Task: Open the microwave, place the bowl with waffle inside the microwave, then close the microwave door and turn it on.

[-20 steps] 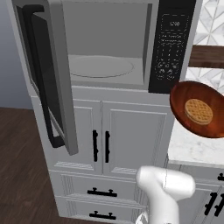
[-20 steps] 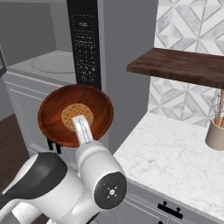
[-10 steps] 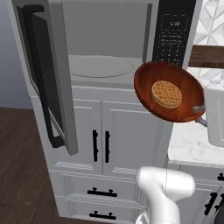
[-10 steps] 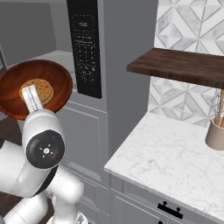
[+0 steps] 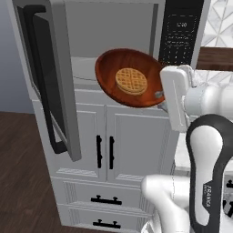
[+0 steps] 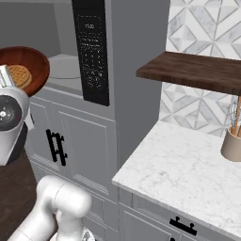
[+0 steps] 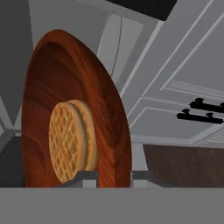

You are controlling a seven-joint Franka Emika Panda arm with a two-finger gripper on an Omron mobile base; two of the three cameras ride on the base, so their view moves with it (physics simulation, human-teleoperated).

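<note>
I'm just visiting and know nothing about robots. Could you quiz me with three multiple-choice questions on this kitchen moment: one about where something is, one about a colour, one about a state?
1. Where is the bowl with waffle?
A. On the marble counter
B. Held up in front of the microwave's open front
C. On the floor

2. What colour is the bowl?
A. Reddish-brown
B. White
C. Blue

3. How is the microwave door?
A. Shut
B. Taken off
C. Swung open to the left

Answers:
1 B: the gripper clamps the bowl's rim, and the bowl hangs in the air before the microwave, its far edge near the opening.
2 A: in the hand view the bowl looks like dark red wood, with the golden waffle in it.
3 C: the left base view shows the door standing out, the grey inside bare.
</note>
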